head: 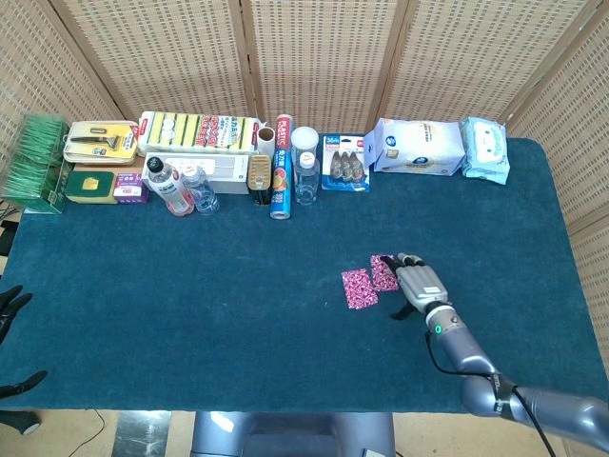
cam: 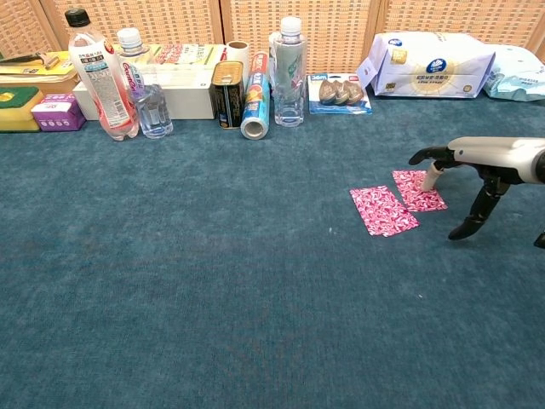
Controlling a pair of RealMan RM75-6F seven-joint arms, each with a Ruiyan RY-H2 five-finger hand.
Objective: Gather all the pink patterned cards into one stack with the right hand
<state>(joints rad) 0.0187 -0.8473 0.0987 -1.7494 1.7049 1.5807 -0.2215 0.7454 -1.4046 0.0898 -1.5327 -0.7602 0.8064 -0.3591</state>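
Observation:
Two pink patterned cards lie flat on the blue cloth, right of centre. The left card (head: 359,288) (cam: 384,210) lies alone. The right card (head: 383,273) (cam: 417,190) sits just beside it, edges nearly touching. My right hand (head: 421,286) (cam: 481,162) hovers flat over the right card's far side, with one fingertip (cam: 428,179) pressing on it and the thumb pointing down at the cloth. It holds nothing. Only the dark fingers of my left hand (head: 13,307) show at the table's left edge, spread and empty.
A row of goods lines the back edge: bottles (cam: 100,77), a can (cam: 227,94), a foil roll (cam: 255,106), a taller clear bottle (cam: 289,75), a blister pack (cam: 340,93) and wipes packs (cam: 430,64). Bare blue cloth (cam: 213,281) surrounds the cards.

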